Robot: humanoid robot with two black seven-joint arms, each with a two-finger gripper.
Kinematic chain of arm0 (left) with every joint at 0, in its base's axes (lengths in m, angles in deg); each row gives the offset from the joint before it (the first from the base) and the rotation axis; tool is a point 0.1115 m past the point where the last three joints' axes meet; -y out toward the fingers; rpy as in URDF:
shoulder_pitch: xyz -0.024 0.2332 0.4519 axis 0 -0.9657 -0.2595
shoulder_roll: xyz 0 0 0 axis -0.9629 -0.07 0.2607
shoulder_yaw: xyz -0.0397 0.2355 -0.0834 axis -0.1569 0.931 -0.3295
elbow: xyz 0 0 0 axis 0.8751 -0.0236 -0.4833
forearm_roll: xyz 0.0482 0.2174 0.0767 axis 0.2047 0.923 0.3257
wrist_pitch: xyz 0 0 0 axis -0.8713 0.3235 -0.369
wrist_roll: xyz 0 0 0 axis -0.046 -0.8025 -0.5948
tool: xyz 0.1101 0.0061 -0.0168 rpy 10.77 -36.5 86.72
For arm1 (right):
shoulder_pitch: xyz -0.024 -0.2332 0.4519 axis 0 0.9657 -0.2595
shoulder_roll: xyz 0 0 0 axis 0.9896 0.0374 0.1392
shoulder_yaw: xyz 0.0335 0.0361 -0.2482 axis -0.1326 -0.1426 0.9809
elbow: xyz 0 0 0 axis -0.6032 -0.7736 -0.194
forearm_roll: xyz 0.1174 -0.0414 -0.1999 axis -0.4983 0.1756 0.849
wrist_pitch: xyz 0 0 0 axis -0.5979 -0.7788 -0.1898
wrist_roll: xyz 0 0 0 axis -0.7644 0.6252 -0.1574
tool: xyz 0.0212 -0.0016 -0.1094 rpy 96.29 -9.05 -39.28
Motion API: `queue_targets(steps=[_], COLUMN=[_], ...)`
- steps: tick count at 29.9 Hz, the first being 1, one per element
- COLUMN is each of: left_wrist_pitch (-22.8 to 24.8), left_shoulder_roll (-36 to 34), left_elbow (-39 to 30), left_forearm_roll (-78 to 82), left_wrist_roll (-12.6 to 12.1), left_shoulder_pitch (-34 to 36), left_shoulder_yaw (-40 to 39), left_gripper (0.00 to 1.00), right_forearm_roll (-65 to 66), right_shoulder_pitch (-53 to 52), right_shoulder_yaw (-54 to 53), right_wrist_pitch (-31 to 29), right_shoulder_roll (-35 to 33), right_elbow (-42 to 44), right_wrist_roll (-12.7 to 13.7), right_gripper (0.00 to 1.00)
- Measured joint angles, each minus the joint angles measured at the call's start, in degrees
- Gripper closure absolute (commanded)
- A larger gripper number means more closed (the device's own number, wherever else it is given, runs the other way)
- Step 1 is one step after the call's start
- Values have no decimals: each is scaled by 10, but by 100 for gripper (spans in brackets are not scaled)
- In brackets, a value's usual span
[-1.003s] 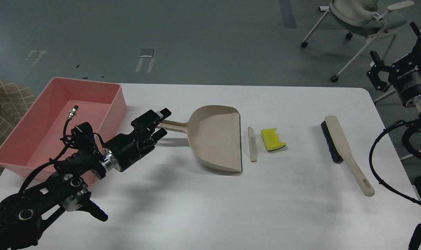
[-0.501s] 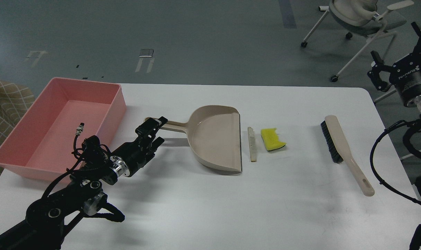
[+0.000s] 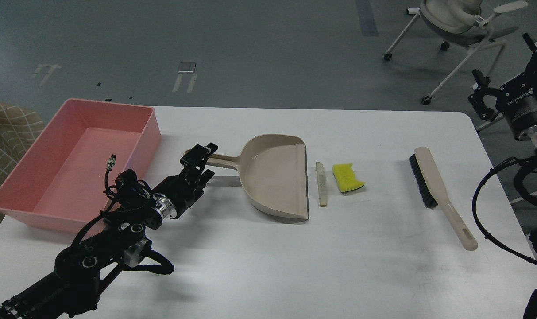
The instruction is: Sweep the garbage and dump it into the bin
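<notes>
On the white counter (image 3: 268, 266), everything is placed here by the beige dustpan (image 3: 275, 175), which lies near the middle with its open mouth facing right. Far to its left, at the counter's left edge, sits the pink bin (image 3: 51, 208), nothing visible inside it. Between bin and dustpan, the left gripper (image 3: 200, 163) is at the end of the dustpan's handle; its jaws stand a little apart about the handle tip, though whether they actually touch it cannot be told. Just right of the dustpan's mouth lies the thin whitish slice (image 3: 322, 183), and just beyond that the yellow sponge chunk (image 3: 348, 177). Further right lies the beige brush (image 3: 441, 195) with black bristles. The right gripper (image 3: 507, 88) hangs past the counter's right edge, well apart from the dustpan, jaws spread wide and holding nothing.
</notes>
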Motion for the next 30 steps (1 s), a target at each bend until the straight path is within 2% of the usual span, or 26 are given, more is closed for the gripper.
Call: queue_targets(steps=[7,9,11,14,22,27,30], left_wrist_pitch=[0,0,1,1,1,1,1], left_shoulder_roll=[5,11,13,13,14,17,18], left_elbow=[23,31,35,36,44,49,49], left_forearm_roll=[-1,-1,-1,-1,0,0,0], left_wrist_roll=[0,2,4,4,7,8,10], left_shoulder_pitch=[20,25,26,27,28,33,33], left_shoulder_yaw=[0,-1,0,3,5,7,9], left_gripper=[10,13,26,37,44,55,56], right_forearm_roll=[0,0,0,0,0,0,0], right_shoulder_pitch=[0,0,0,0,-1,-2,-6], right_shoulder_yaw=[0,0,0,0,1,1,1], right_wrist_pitch=[0,0,1,1,1,1,2], right_shoulder_roll=[4,5,5,6,6,5,2], right_elbow=[-4,-8,-10,-10,-10,-10,-8], right_wrist_roll=[0,0,0,0,0,0,1], right_gripper=[0,0,0,0,0,0,0])
